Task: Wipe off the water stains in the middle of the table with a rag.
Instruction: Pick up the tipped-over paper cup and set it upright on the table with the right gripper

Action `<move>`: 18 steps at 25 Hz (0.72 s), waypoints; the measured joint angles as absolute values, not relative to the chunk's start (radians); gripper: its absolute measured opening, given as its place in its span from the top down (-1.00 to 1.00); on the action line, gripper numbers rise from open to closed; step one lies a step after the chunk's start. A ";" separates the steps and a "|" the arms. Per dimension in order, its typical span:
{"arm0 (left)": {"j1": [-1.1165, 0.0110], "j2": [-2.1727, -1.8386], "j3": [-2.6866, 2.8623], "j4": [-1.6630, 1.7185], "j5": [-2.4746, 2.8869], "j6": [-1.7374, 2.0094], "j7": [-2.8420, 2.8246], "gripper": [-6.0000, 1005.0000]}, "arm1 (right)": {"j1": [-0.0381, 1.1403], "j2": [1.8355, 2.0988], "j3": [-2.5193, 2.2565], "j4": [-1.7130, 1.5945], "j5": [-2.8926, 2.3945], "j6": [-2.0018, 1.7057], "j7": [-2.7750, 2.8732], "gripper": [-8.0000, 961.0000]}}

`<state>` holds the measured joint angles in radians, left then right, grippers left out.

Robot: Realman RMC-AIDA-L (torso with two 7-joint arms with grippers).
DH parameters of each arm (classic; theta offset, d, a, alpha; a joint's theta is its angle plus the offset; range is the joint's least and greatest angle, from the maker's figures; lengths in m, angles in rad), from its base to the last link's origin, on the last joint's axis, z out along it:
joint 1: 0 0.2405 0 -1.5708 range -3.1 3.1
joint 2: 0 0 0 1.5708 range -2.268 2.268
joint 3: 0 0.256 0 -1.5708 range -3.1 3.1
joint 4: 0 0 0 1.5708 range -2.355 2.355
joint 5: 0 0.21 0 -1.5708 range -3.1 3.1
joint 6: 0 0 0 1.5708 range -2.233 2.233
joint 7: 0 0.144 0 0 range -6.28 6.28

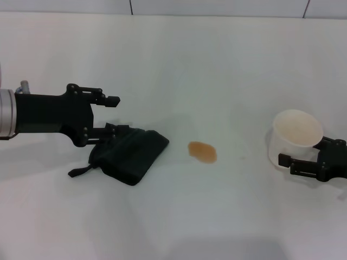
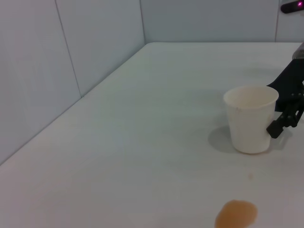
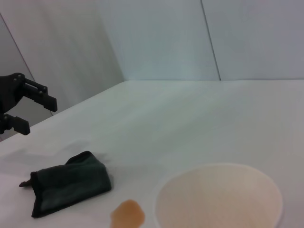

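Note:
The rag lies crumpled on the white table, left of centre, its loop tag pointing toward the near left. It also shows as the dark rag in the right wrist view. My left gripper hovers open just above the rag's far-left edge, nothing between its fingers; the same left gripper hangs clear of the cloth in the right wrist view. The water stains are one small orange-brown oval patch to the right of the rag, seen again as the stain and the stain.
A white paper cup stands at the right, with an orange tint inside. My right gripper rests low and open against the cup's near side. The cup shows its finger touching the wall. Pale walls border the table's far edge.

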<state>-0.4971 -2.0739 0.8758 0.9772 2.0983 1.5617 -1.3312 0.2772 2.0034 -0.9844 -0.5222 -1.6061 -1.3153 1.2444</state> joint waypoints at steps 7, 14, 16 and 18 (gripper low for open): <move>-0.497 -2.074 0.876 0.977 2.093 1.562 -1.329 -0.10 | 0.275 2.003 -0.968 -0.519 -1.605 -1.316 1.246 -0.78; -0.496 -2.074 0.876 0.977 2.091 1.562 -1.327 -0.10 | 0.275 2.003 -0.966 -0.518 -1.609 -1.326 1.243 -0.78; -0.496 -2.074 0.876 0.977 2.091 1.562 -1.327 -0.10 | 0.277 2.003 -0.970 -0.518 -1.613 -1.331 1.242 -0.78; -0.497 -2.074 0.876 0.977 2.091 1.562 -1.327 -0.10 | 0.277 2.002 -0.970 -0.518 -1.613 -1.332 1.243 -0.78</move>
